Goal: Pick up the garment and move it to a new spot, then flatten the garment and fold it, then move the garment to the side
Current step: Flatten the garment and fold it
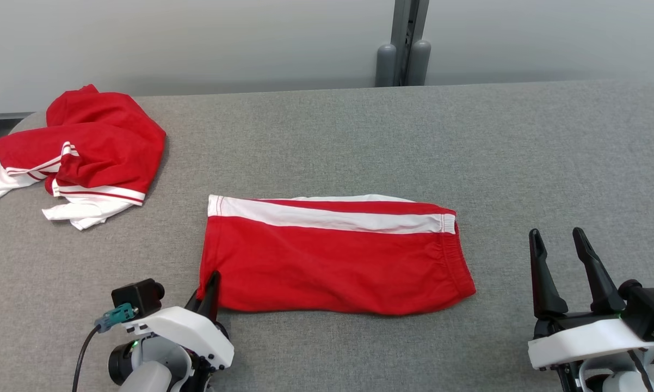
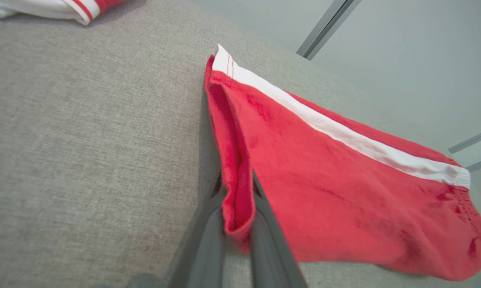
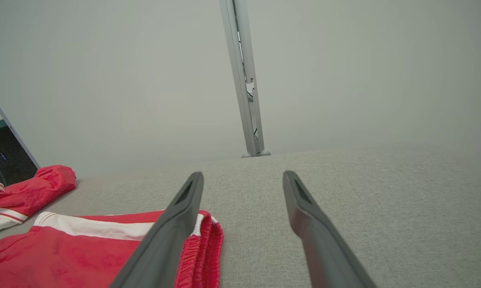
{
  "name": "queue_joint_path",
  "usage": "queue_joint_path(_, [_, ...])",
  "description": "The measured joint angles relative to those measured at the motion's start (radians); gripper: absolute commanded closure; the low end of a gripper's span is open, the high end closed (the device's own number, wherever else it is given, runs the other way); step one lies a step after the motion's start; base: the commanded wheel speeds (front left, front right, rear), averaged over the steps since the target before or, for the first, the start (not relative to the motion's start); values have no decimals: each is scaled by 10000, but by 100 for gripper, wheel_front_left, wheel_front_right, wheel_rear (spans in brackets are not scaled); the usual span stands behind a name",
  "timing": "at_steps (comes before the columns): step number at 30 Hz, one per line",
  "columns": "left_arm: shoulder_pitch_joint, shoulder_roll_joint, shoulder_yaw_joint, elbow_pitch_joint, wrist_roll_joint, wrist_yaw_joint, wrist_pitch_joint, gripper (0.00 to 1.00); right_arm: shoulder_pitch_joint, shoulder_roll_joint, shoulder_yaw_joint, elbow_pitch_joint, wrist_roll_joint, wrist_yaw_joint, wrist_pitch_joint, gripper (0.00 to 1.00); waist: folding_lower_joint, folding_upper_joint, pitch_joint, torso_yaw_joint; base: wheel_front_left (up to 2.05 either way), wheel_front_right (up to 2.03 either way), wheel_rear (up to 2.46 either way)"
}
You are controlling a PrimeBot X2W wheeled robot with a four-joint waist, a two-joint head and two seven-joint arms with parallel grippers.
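Head view: the red, soft-knit garment (image 1: 332, 261), a long flat oblong with a white stripe, lies mid-way on the grey felt-like surface (image 1: 359, 136), its near-left corner pinched by the left pincer (image 1: 214, 279), while the right pincer (image 1: 555, 235) stands spread beside it.

Red garment (image 1: 332, 261) with white stripe, grey tabletop (image 1: 414, 136), second red-and-white garment (image 1: 82, 152)

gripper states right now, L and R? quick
left gripper: shut on the near left corner of the red shorts.
right gripper: open, holding nothing, off to the right of the shorts.
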Motion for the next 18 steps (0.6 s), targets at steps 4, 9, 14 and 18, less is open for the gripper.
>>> queue_joint_path(4, [281, 209, -12, -648, 113, 408, 54, 0, 4, 0, 50, 84, -15, 0, 82, 0, -1, 0, -113, 41, 0, 0, 0])
queue_joint_path(9, [542, 430, -104, -1329, 414, 706, -146, 0, 34, 0, 58, 188, -27, 0, 88, 0, 0, 0, -224, 39, 0, 0, 0])
queue_joint_path(14, [771, 738, -205, -1883, 924, 963, -635, 0, 47, 0, 35, 247, -73, 0, 88, 0, 0, 0, -326, 45, 0, 0, 0])
queue_joint_path(18, [901, 945, -299, -2382, 1467, 1202, -953, 0, 48, 0, -61, 280, -274, 0, 77, 0, 0, 0, -427, 70, 0, 0, 0])
